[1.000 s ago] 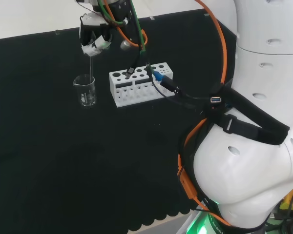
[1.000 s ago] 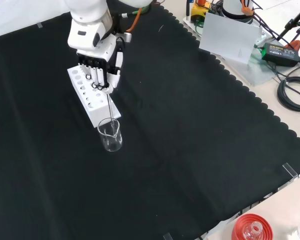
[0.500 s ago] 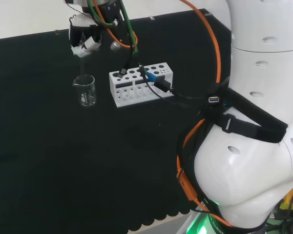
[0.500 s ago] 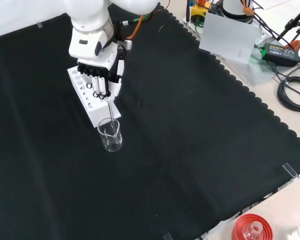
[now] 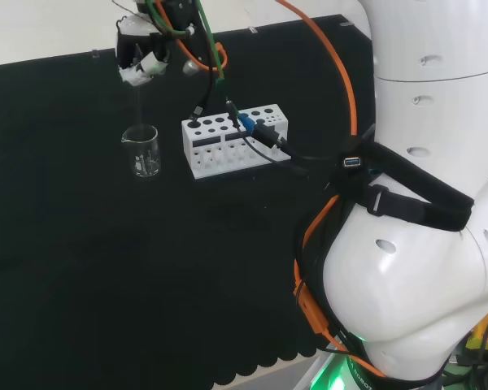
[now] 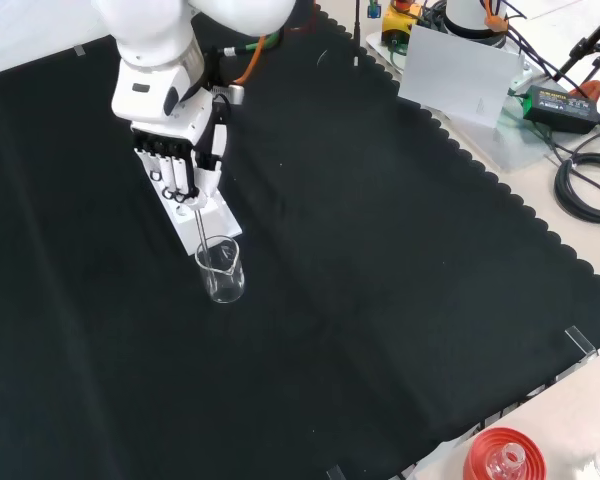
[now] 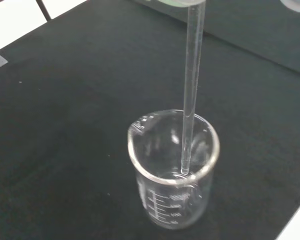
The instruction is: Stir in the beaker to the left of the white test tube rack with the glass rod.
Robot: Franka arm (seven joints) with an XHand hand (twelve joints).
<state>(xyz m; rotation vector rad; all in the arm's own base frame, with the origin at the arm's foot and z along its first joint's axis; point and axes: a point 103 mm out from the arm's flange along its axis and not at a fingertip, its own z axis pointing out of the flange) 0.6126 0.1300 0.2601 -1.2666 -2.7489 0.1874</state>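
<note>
Hand (image 6: pixel 175 165) pinches glass rod (image 7: pixel 189 100) above, tip inside beaker (image 7: pixel 172 170)

Clear glass beaker (image 7: pixel 173 170) upright on cloth; thin glass rod (image 7: pixel 190 90) near-vertical, lower end inside rim.

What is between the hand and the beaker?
Front view: the glass rod runs from the hand down into the beaker.

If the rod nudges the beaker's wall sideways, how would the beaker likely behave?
The beaker looks empty and thin-walled, so probably light; it may slide or tip on the cloth. Being clear glass, it is likely fragile. The glass rod, held by the hand, seems stiff and would pass pushes straight on.
</note>
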